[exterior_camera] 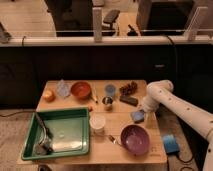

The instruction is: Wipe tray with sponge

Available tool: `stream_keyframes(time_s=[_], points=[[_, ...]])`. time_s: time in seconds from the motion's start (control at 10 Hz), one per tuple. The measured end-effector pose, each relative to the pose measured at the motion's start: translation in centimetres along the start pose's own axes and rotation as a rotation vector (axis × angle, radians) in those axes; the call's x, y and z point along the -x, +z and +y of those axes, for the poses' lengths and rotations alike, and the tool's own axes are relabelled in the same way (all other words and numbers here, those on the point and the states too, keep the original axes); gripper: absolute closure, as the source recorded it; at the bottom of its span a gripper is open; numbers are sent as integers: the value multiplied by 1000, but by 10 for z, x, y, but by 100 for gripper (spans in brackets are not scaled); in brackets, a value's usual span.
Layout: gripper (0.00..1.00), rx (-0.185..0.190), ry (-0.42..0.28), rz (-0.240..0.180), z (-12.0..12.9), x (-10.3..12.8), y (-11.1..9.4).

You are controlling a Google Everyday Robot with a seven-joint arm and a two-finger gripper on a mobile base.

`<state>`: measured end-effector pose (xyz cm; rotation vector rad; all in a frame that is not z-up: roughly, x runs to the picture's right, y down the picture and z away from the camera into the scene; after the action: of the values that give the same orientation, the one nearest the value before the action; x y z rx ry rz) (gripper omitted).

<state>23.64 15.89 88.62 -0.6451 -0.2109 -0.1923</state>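
The green tray (75, 126) sits at the front left of the wooden table, with a dark long-handled utensil (42, 134) lying in its left part. The light-blue sponge (137, 117) lies on the table at the right, behind the purple bowl (135, 139). My white arm reaches in from the right. My gripper (145, 111) is at the sponge's right edge, just above or touching it; I cannot tell which. The gripper's tip is hidden by the arm.
At the back of the table are an orange fruit (48, 95), a clear bag (62, 89), an orange bowl (81, 90), a blue cup (110, 90), a metal cup (107, 103), a dark block (129, 100) and a brown cluster (129, 88). A white cup (98, 123) stands beside the tray. A blue object (171, 143) lies off the table's right edge.
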Motion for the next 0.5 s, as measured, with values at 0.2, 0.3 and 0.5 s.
stream_keyframes(time_s=[0.2, 0.3, 0.5], points=[[64, 11, -30, 5, -1, 4, 2], [75, 15, -42, 7, -2, 5, 3], [94, 11, -57, 10, -5, 5, -4]])
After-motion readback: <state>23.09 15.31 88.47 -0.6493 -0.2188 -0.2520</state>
